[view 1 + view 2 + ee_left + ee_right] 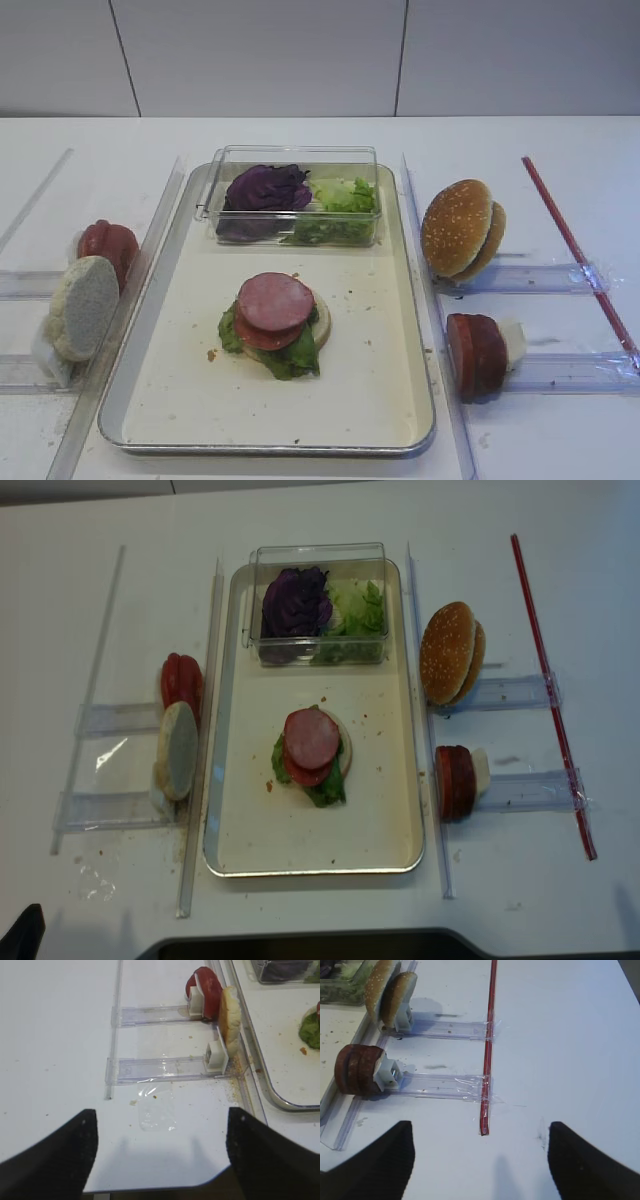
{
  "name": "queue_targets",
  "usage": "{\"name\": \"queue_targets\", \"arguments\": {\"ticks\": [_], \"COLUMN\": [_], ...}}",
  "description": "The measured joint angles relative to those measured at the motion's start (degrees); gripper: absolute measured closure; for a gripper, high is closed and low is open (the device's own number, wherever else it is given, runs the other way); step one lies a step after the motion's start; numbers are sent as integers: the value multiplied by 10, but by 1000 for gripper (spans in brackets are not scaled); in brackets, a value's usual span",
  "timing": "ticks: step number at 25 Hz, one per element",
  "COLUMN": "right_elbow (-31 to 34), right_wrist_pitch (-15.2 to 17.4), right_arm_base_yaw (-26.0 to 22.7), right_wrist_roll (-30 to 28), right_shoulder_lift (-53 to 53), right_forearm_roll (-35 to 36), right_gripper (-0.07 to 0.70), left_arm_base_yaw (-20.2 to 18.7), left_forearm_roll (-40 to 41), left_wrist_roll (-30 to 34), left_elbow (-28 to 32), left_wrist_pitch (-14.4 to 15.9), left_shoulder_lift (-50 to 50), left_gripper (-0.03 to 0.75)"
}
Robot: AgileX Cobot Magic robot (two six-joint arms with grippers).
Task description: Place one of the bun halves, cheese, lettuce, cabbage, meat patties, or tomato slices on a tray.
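On the tray (pixel 370 380) sits a stack: a pale bun half (pixel 322 328), lettuce (pixel 292 356), a tomato slice (pixel 258 336) and a meat patty (pixel 276 300) on top. Left of the tray, tomato slices (pixel 108 244) and a floury bun half (pixel 83 305) stand on edge. On the right stand sesame bun halves (pixel 458 228) and meat patties (pixel 475 356). Cabbage (pixel 266 188) and more lettuce (pixel 345 195) lie in a clear box. No cheese shows. My right gripper (pixel 480 1130) and left gripper (pixel 161 1112) hang open and empty above bare table.
The clear plastic box (pixel 296 152) stands on the tray's far end. Clear plastic racks (pixel 545 278) hold the standing food on both sides. A red strip (pixel 575 250) runs along the right. The table's front edge (pixel 200 1183) lies just under the left gripper.
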Motion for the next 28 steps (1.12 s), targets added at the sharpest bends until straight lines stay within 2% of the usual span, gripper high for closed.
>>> {"name": "queue_targets", "arguments": {"ticks": [28], "right_elbow": [0], "right_wrist_pitch": [0], "right_arm_base_yaw": [0], "right_wrist_roll": [-1], "right_shoulder_lift": [0], "right_forearm_roll": [0], "right_gripper": [69], "left_arm_base_yaw": [0], "left_forearm_roll": [0], "left_wrist_roll": [0], "left_elbow": [0], "left_wrist_pitch": [0], "left_shoulder_lift": [0], "left_gripper": [223]}}
